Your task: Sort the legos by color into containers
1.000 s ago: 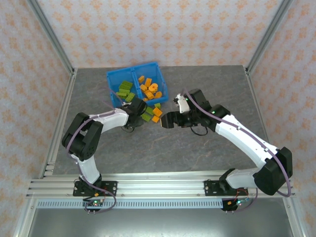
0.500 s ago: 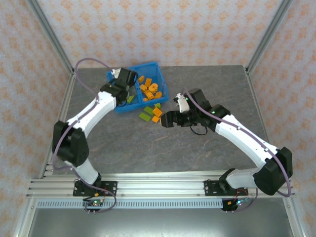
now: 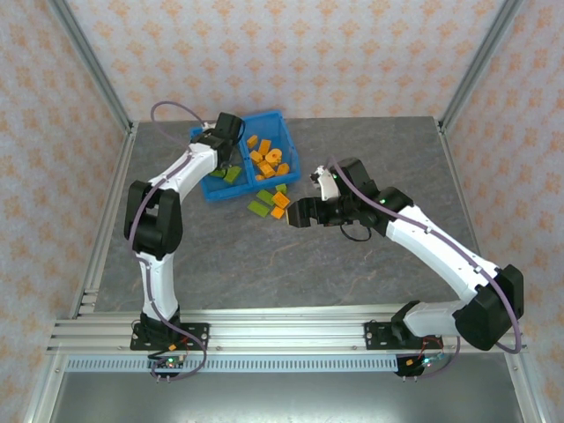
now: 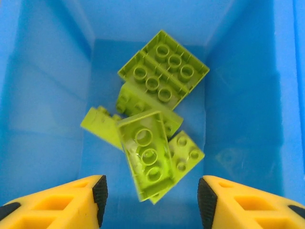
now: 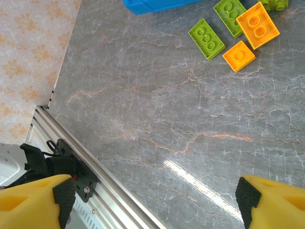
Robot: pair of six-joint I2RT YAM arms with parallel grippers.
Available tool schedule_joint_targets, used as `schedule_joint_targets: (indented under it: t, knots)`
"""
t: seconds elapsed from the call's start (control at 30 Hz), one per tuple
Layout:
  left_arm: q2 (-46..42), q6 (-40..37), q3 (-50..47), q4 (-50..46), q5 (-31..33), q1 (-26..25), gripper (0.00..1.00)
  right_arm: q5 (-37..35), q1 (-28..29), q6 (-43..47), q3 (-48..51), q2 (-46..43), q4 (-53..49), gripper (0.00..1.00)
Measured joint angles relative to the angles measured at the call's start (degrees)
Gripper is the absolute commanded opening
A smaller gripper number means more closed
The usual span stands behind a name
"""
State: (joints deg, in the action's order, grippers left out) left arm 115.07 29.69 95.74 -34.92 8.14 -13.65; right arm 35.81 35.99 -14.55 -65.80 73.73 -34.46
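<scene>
My left end effector [image 4: 152,193] hangs over the left compartment of the blue bin [image 3: 287,141], fingers spread apart and pinching nothing. Below them a heap of green bricks [image 4: 162,71] lies on the compartment floor, one tilted brick [image 4: 145,160] resting on top of the others. The right compartment holds the orange bricks [image 3: 267,159]. My right end effector [image 5: 155,195] hovers above the grey surface [image 5: 167,105], its fingers spread wide with nothing between them. Just in front of the bin a few loose bricks [image 3: 273,201] lie on the surface: three green, a large orange one [image 5: 258,25] and a small orange one [image 5: 238,56].
</scene>
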Motion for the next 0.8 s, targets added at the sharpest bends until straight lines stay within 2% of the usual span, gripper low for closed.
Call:
schedule_joint_targets:
  t: [0.1, 0.23, 0.33, 0.4, 0.47, 0.53, 0.8]
  knots:
    - [-6.1, 0.8, -4.7, 0.0, -2.2, 0.0, 0.61, 0.0, 0.0, 0.0, 0.0, 0.0, 0.0, 0.89]
    - [-19.3, 3.7, -13.5, 1.7, -5.5, -1.9, 0.65, 0.0, 0.0, -0.5, 0.0, 0.0, 0.5, 0.89]
    - [-27.5, 6.6, -19.5, 3.5, -5.6, -8.2, 0.66, -0.5, 0.0, -1.1, 0.0, 0.0, 1.4, 0.89]
    - [-29.6, 9.5, -22.5, 5.3, -5.7, -13.6, 0.67, -1.1, 0.0, -1.4, 0.0, 0.0, 1.9, 0.89]
    - [-29.0, 12.7, -25.8, 8.2, -5.9, -18.3, 0.69, -1.5, 0.0, -1.6, 0.0, 0.0, 2.2, 0.89]
    - [-26.2, 15.8, -28.2, 9.8, -5.8, -20.5, 0.71, -1.8, 0.0, -1.7, 0.0, 0.0, 2.3, 0.89]
    - [-11.3, 21.3, -28.8, 12.5, -2.0, -20.7, 0.72, -3.4, 0.0, -2.0, 0.8, -2.2, 2.2, 0.89]
